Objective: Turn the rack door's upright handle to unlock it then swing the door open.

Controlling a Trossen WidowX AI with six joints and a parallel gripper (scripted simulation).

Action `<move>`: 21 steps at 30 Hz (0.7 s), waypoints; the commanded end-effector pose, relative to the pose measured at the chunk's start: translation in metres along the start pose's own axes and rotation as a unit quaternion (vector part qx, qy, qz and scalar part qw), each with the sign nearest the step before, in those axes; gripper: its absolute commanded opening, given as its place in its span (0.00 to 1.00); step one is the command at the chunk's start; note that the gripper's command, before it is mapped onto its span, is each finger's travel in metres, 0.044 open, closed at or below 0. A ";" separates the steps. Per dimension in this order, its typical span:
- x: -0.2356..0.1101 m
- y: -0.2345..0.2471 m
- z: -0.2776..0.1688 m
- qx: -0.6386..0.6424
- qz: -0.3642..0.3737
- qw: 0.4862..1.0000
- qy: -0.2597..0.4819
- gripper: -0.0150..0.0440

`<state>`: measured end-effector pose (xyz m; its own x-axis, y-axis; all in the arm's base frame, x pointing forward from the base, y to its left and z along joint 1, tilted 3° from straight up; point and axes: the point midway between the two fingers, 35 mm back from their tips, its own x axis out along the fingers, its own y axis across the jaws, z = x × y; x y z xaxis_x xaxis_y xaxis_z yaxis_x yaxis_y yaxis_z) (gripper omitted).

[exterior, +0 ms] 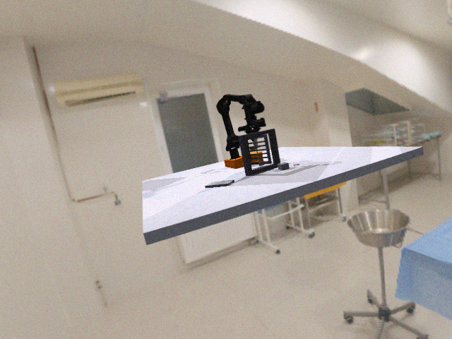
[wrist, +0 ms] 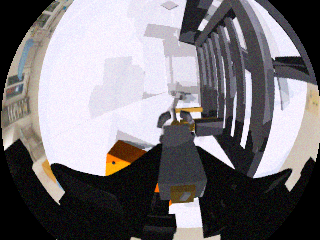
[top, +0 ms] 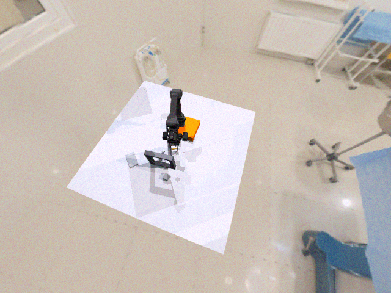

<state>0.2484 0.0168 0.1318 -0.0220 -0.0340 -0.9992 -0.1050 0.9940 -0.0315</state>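
One white table (top: 201, 217) (exterior: 182, 222) (wrist: 75, 100) carries everything. One arm (top: 175, 105) (exterior: 227, 122), one upright frame (top: 157, 154) (exterior: 245, 157). One barred door (top: 169, 149) (exterior: 258, 149) (wrist: 260, 90), swung well out towards the arm; exact angle unclear. Gripper (top: 173, 141) (exterior: 252, 130) (wrist: 178, 150) partly closed, fingers clamped on the one handle (wrist: 182, 160) beside the door, presumably to steer the swing. One flat plate (top: 131, 160) (exterior: 219, 183), one small block (top: 165, 177) (exterior: 283, 166), well apart from the grip.

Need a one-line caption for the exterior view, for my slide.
Black arm bent over an upright dark frame, an orange block behind it on the white tabletop.
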 end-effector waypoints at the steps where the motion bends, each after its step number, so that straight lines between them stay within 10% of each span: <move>1: 0.000 0.006 0.002 0.031 0.001 1.000 -0.001 0.28; 21: 0.000 0.043 0.016 0.168 0.003 0.986 -0.002 0.28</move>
<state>0.2575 0.0566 0.1306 -0.0176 -0.0301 -0.9994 0.1816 0.9828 -0.0328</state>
